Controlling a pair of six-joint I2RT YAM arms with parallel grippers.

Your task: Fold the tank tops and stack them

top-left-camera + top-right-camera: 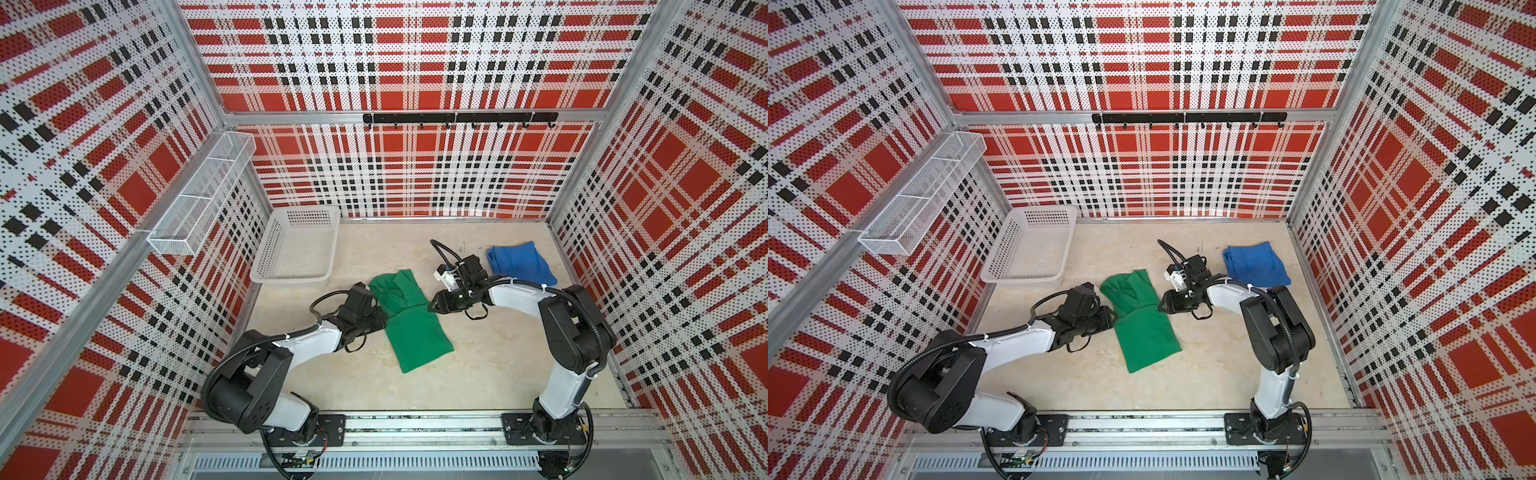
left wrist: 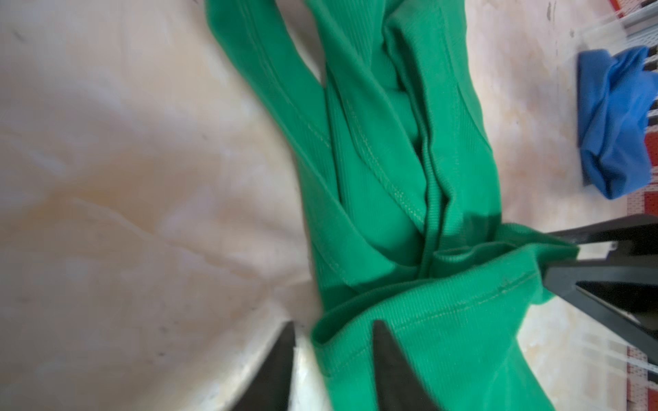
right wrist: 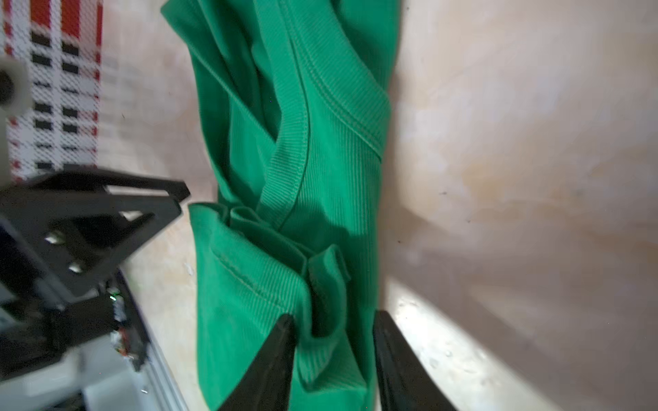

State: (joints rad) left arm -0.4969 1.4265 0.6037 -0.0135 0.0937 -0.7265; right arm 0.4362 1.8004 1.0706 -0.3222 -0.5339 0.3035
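The green tank top (image 1: 409, 328) (image 1: 1142, 328) lies in the middle of the table, its hem end folded back over its body. My left gripper (image 1: 384, 320) (image 2: 334, 325) is at its left edge, open, with one finger (image 2: 384, 356) over the cloth and the other on bare table. From the opposite side my right gripper (image 1: 430, 306) (image 3: 333, 316) meets the same fold, open, with a slack bunch of green cloth (image 3: 302, 142) between its fingers. The blue tank top (image 1: 519, 264) (image 2: 612, 124) lies folded at the back right, apart from both grippers.
A white perforated basket (image 1: 291, 276) stands at the back left of the table. A wire mesh shelf (image 1: 199, 195) hangs on the left wall and a black hook rail (image 1: 457, 117) on the back wall. Plaid walls close in three sides.
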